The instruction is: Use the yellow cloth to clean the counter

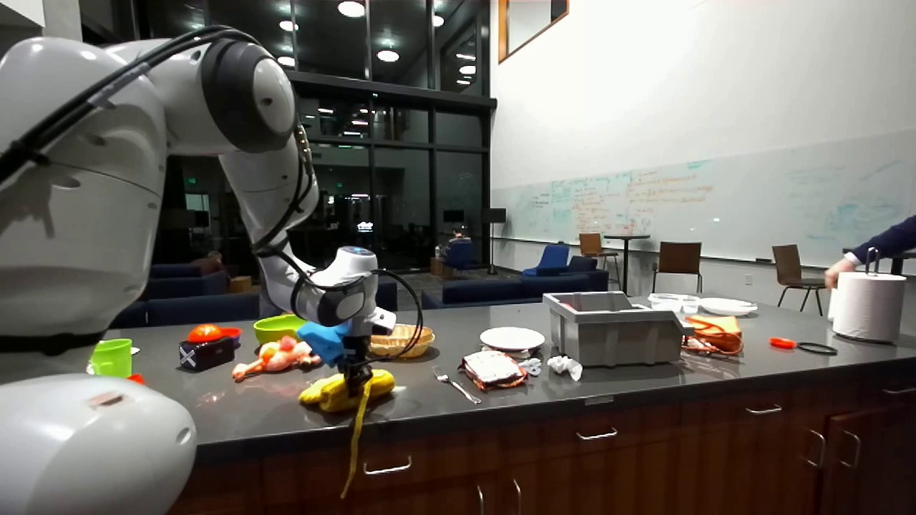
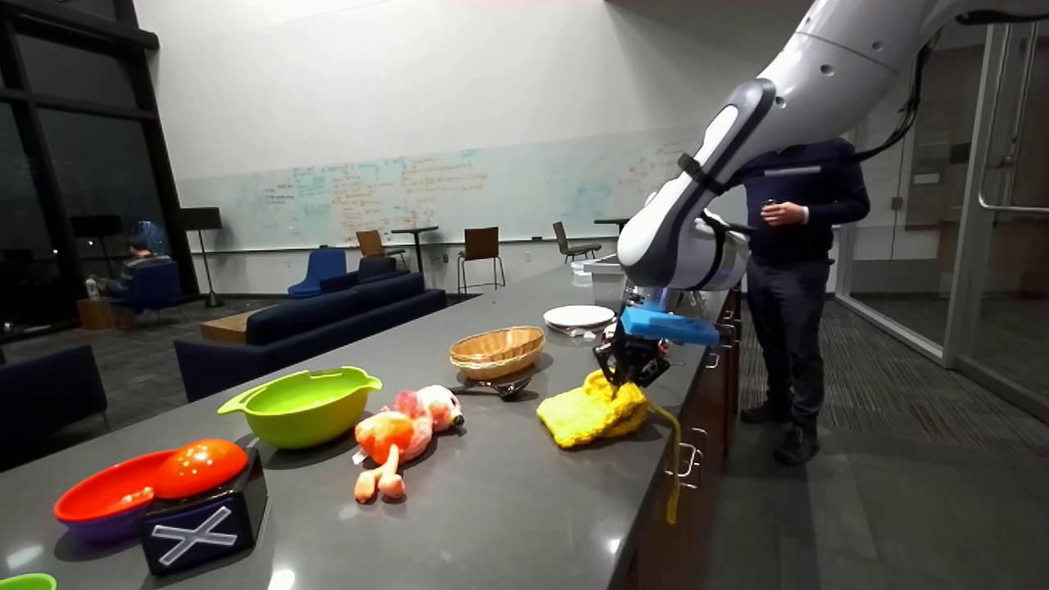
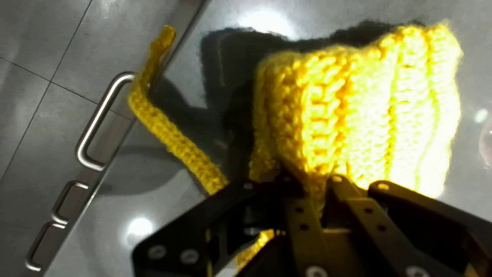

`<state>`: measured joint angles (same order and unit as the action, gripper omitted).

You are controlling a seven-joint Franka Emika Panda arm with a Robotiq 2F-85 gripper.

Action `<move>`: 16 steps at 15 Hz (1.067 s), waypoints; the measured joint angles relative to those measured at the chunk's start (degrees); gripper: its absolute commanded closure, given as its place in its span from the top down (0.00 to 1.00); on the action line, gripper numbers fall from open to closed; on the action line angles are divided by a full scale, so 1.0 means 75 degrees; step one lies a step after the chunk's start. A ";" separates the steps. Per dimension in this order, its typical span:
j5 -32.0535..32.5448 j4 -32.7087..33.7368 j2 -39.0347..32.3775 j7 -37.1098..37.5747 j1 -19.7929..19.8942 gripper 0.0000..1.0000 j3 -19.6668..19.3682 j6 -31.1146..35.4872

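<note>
Whiteboard (image 1: pixel 773 200): handwriting (image 1: pixel 665 192) in orange and teal, too faint for me to read. Worktop (image 2: pixel 492 524), dark grey: near end cut off in an exterior view. Grey bin (image 1: pixel 622 343): its wall hides most of the inside from me. Yellow cloth (image 2: pixel 578 418): bunched on the worktop near the front edge, strand (image 2: pixel 674 471) hanging over. Wicker basket (image 2: pixel 500 365): seemingly two nested. Dark box (image 2: pixel 209 516): legible white X (image 2: pixel 194 537). Fingers (image 3: pixel 371 217): drawn narrow, pinching the yellow cloth.
</note>
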<state>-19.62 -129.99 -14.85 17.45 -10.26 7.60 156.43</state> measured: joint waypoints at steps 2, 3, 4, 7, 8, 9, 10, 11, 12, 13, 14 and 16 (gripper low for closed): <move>0.0000 0.0145 -0.0001 0.0001 0.0088 0.03 -0.0118 0.0001; 0.0000 0.0231 -0.0001 0.0002 0.0134 0.03 -0.0166 0.0001; 0.0000 0.0311 -0.0001 0.0003 0.0174 0.03 -0.0209 0.0001; 0.0001 0.0583 -0.0002 0.0005 0.0248 0.03 -0.0333 0.0001; 0.0007 0.0679 -0.0002 0.0007 0.0257 0.03 -0.0363 0.0001; 0.0036 0.0764 -0.0002 0.0013 0.0258 0.03 -0.0388 0.0001; 0.0078 0.0841 -0.0002 0.0026 0.0258 0.03 -0.0404 0.0000; 0.0116 0.0904 -0.0002 0.0042 0.0257 0.03 -0.0406 0.0000; 0.0149 0.0955 -0.0002 0.0051 0.0248 0.03 -0.0405 -0.0002; 0.0166 0.0991 -0.0003 0.0053 0.0240 0.03 -0.0393 -0.0007; 0.0168 0.1019 -0.0006 0.0053 0.0229 0.03 -0.0374 -0.0011; 0.0184 0.1035 -0.0012 0.0053 0.0179 0.36 -0.0337 -0.0017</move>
<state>-18.24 -122.23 -14.95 17.85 -8.92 5.08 156.30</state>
